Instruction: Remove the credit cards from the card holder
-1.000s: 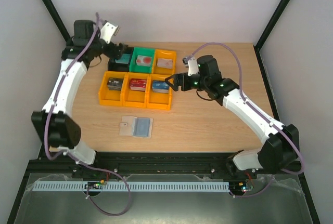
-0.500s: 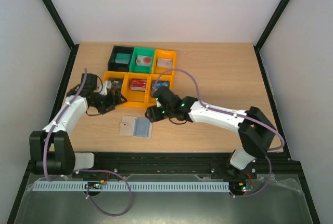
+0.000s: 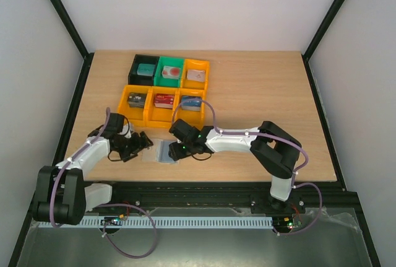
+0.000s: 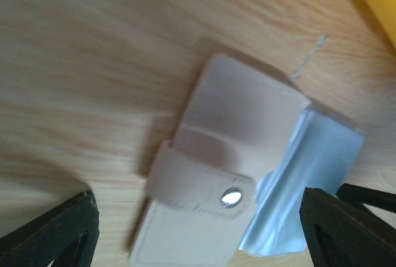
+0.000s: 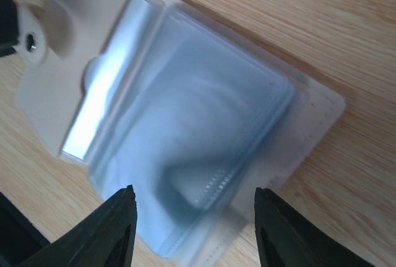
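Card holder (image 4: 235,137) lies open on table (image 3: 260,93), near edge, btw both claws. L claw (image 4: 198,223) wide open; R claw (image 5: 192,230) part-open over sleeves. Neither grips. Can't tell if cards inside; pull-out prob. pending.

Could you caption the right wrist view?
Right end effector, fingers apart, above the open card holder on the table.

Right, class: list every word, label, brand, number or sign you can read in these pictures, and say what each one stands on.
No text can be read.
Card holder: plain, no print, only a metal snap.
Sleeve inside it: faint raised marks, too blurred to read.
Cards in the bins: some print, too small to read.
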Controlling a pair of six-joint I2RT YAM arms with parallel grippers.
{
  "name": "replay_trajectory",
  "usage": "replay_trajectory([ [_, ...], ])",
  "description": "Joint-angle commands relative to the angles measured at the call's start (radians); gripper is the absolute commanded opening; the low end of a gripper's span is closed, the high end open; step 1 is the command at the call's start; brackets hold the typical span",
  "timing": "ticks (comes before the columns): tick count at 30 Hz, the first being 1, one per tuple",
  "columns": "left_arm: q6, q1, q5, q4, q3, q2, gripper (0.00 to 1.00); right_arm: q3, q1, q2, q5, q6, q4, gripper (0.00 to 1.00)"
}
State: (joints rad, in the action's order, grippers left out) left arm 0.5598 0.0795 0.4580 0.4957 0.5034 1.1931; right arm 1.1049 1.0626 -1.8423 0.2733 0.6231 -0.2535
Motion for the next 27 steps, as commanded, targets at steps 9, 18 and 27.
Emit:
replay_trajectory([
  [9, 0.096, 0.069, 0.098, -0.211, -0.09, 0.063, 0.81, 0.039, 0.007, -0.067, 0.105, 0.03, 0.131, 0.39],
  [18, 0.108, 0.069, 0.132, -0.242, -0.107, 0.062, 0.42, 0.059, 0.007, -0.077, 0.109, 0.02, 0.14, 0.37],
  [27, 0.097, 0.066, 0.171, -0.257, -0.092, 0.042, 0.02, 0.03, -0.031, -0.009, 0.11, -0.013, 0.164, 0.38],
])
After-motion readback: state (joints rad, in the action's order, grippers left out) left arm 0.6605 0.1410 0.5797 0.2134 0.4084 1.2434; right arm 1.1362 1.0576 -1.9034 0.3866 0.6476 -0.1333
